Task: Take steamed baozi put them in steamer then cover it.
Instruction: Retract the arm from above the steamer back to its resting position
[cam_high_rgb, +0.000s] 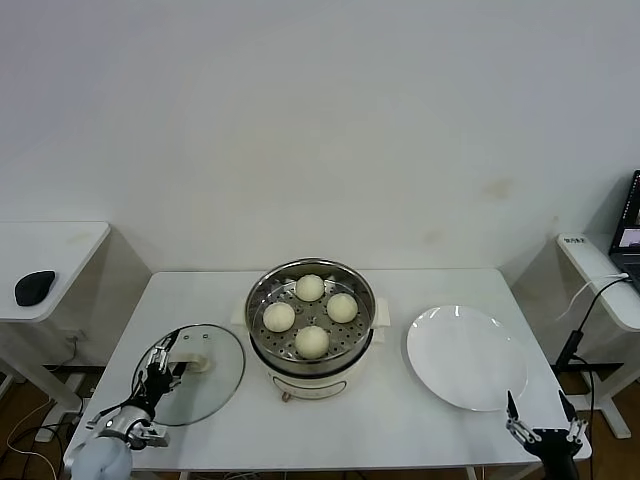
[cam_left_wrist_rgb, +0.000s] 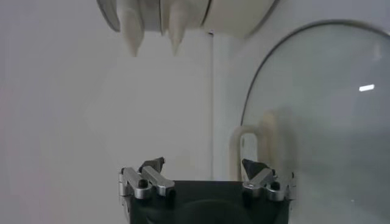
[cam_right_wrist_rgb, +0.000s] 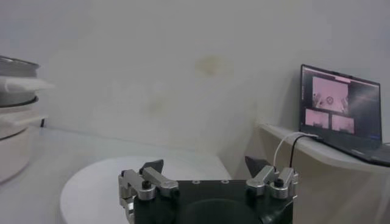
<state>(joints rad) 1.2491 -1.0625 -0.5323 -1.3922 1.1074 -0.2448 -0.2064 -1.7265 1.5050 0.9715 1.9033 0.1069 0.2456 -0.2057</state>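
Left gripper (cam_high_rgb: 160, 372) at the near-left desk (cam_high_rgb: 400, 420) edge, fingers (cam_left_wrist_rgb: 255, 167) spread, over the cover's rim on the handle side, nothing pinched
Cover (cam_high_rgb: 205, 378) flat on the desk left of the steamer, cream handle (cam_left_wrist_rgb: 242, 146) just ahead of the fingertips in the left wrist view
Right gripper (cam_high_rgb: 540, 410) at the near-right desk corner, fingers (cam_right_wrist_rgb: 152, 166) spread, empty, just beside the near edge of the white plate (cam_high_rgb: 465, 357)
Steamer (cam_high_rgb: 311, 330) mid-desk between cover and plate, uncovered
Four steamed baozi (cam_high_rgb: 312, 341) on the perforated tray inside, apart from each other
Laptop (cam_right_wrist_rgb: 341, 112) on a side table far right, black mouse (cam_high_rgb: 35, 287) on a side table far left
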